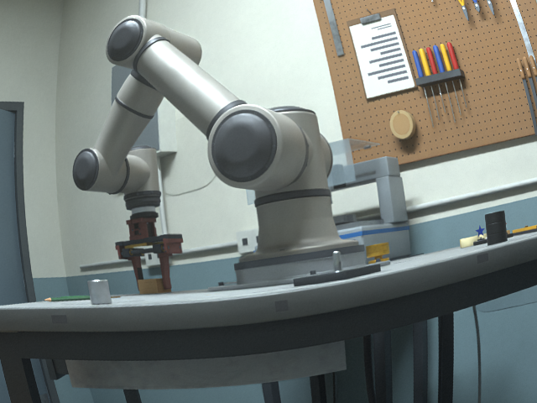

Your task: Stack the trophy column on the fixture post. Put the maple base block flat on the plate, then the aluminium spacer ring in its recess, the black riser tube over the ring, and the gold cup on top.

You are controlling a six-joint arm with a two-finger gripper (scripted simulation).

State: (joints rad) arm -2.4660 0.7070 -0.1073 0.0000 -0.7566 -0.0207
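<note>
The maple base block (151, 286) lies flat on the bench at the left, and my open, empty gripper (151, 277) stands straight down over it with a finger on either side. The aluminium spacer ring (99, 291) stands to the left of the block, nearer the bench edge. The dark fixture plate (336, 274) with its short upright post (336, 261) lies in front of the arm's base, with nothing on it. The black riser tube (496, 227) stands far off at the right end of the bench. I cannot make out the gold cup.
A grey and blue machine (375, 208) stands behind the arm's base, with a small yellow part at its foot. A green pencil (67, 298) lies at the bench's left end. A blue star and a pale bar sit beside the riser tube.
</note>
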